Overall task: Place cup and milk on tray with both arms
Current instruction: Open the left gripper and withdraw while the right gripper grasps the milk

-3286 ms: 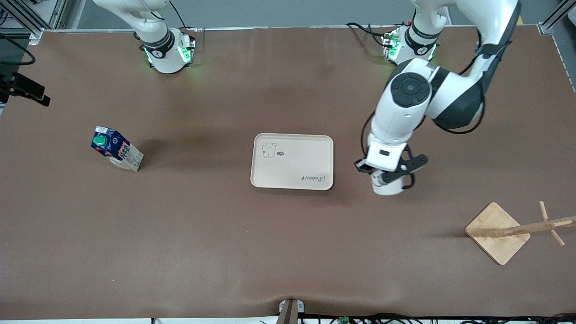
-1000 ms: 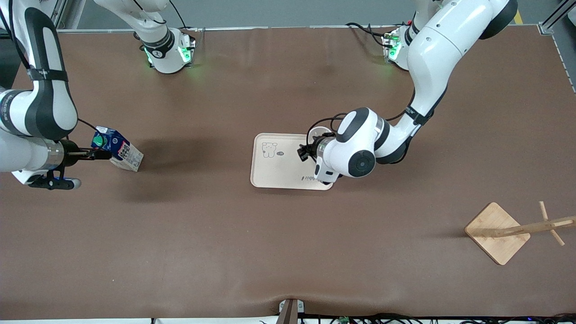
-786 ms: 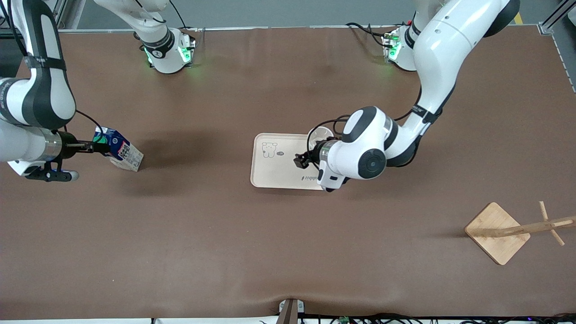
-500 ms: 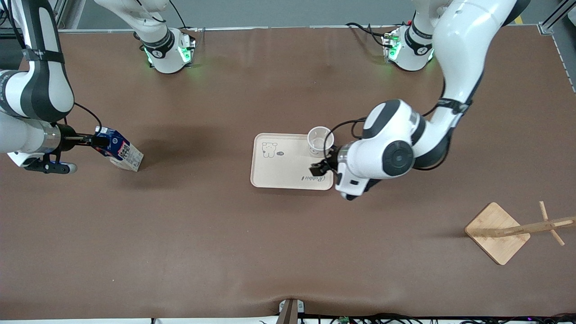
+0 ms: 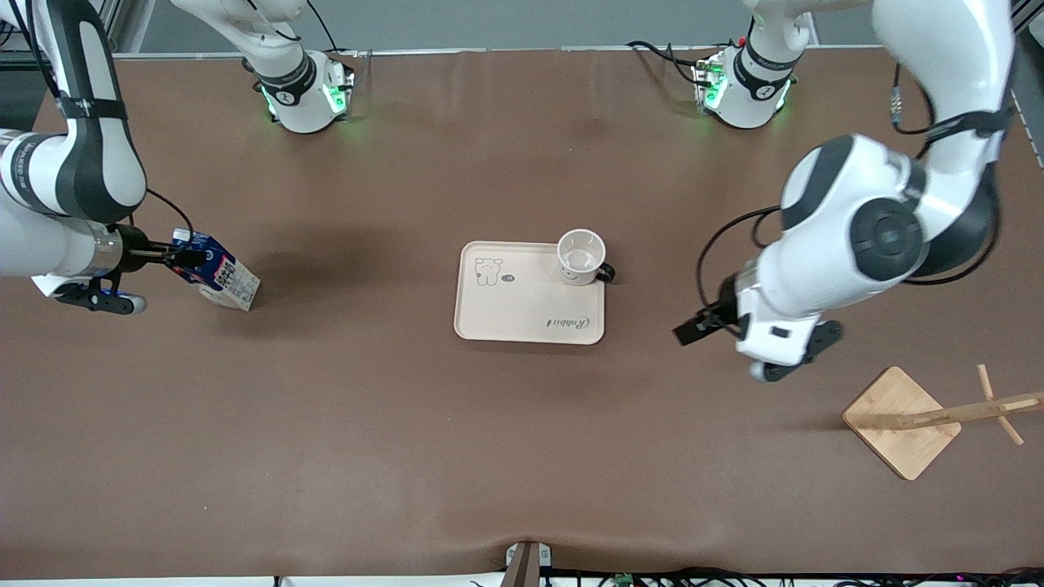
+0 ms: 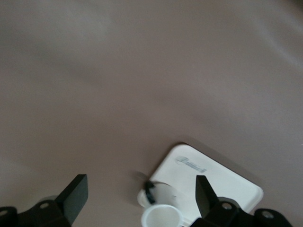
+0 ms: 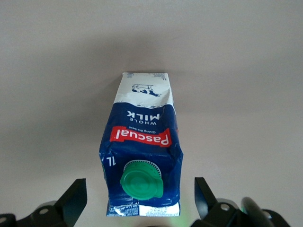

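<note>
You have two grippers, one cup, one milk carton and one tray. The right gripper (image 5: 181, 258) has its jaws spread wide, one on each side of the milk (image 5: 214, 279) at its capped top; in the right wrist view the carton (image 7: 142, 151) sits between them with clear gaps, and you cannot tell whether they touch it. The left gripper (image 5: 690, 333) hangs over bare surface (image 5: 522, 456), holding nothing; its jaws stand wide apart in the left wrist view, and only their tips show there.

The cup (image 5: 581, 257) stands upright on the tray (image 5: 522, 314), at the tray's 1 o'clock corner in the front view, with its handle jutting past the rim. From the tray, the milk lies at 9 o'clock, well apart, toward the right arm's end. In the left wrist view the cup (image 6: 161, 218) is blurred and cut off at the edge.

A wooden stand (image 5: 901, 420) sits at 4 o'clock from the tray, partly cut off.
</note>
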